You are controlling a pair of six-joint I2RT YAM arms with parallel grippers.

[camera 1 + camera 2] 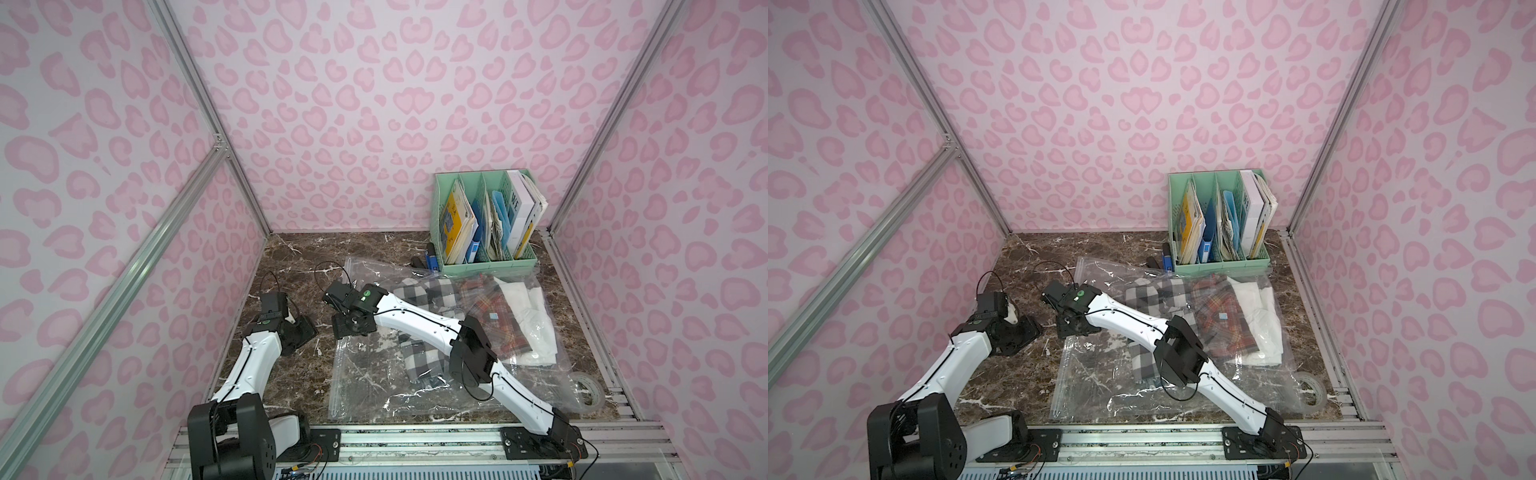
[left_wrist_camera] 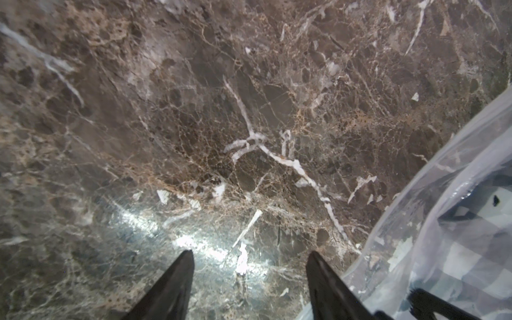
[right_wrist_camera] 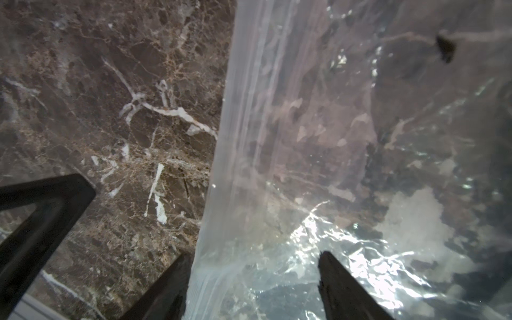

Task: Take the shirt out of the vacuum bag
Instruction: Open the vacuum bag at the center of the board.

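under right arm [image 1: 419,324], checked shirt [image 1: 415,293] half hidden in vacuum bag [image 1: 365,374]; left gripper [image 2: 250,252], right gripper [image 3: 255,255] spread.

Soft, even light filled both top views, where the pink leopard-print walls [image 1: 374,104] bowed outward at the edges. White glare streaked the large clear crinkly plastic vacuum bag [image 3: 318,230] and pooled on the dark brown veined marble tabletop [image 2: 199,243]. Both wrist views were soft, smearing toward their corners, and shadows were faint throughout.
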